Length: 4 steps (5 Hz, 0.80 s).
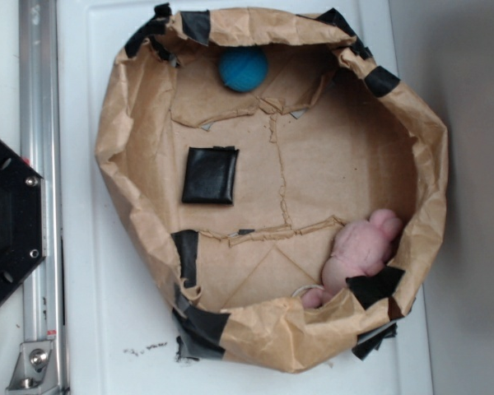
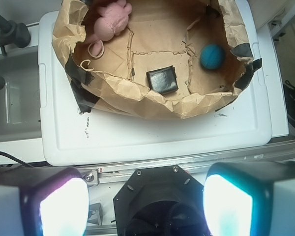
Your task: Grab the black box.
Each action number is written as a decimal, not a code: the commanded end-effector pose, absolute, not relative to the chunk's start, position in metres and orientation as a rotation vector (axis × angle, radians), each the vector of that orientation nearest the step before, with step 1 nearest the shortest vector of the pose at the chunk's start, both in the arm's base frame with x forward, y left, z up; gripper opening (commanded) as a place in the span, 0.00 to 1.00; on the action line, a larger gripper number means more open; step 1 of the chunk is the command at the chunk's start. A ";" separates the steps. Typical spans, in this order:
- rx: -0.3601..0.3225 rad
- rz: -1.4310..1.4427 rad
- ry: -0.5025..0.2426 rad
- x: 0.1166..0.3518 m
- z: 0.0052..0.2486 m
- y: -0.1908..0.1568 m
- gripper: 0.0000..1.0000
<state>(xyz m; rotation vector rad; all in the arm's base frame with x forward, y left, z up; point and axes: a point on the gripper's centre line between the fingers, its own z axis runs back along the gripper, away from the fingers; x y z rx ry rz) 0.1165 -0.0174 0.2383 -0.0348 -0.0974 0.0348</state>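
Note:
The black box is small, flat and roughly square. It lies on the floor of a crumpled brown paper basin, left of the middle. In the wrist view the black box lies near the basin's near wall. My gripper shows only in the wrist view, at the bottom. Its two glowing pads stand wide apart with nothing between them. It hangs over the robot's black base, well short of the basin and the box. The gripper does not show in the exterior view.
A blue ball and a pink plush toy also lie in the basin. Black tape strips patch its rim. The basin rests on a white board. A black hexagonal plate and a metal rail lie to the left.

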 end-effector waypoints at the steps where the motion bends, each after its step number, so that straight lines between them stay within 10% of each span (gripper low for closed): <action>1: -0.035 0.035 -0.097 0.116 0.238 -0.017 1.00; 2: 0.033 0.070 -0.012 0.166 0.198 -0.014 1.00; 4: 0.151 0.338 -0.068 0.243 0.122 -0.002 1.00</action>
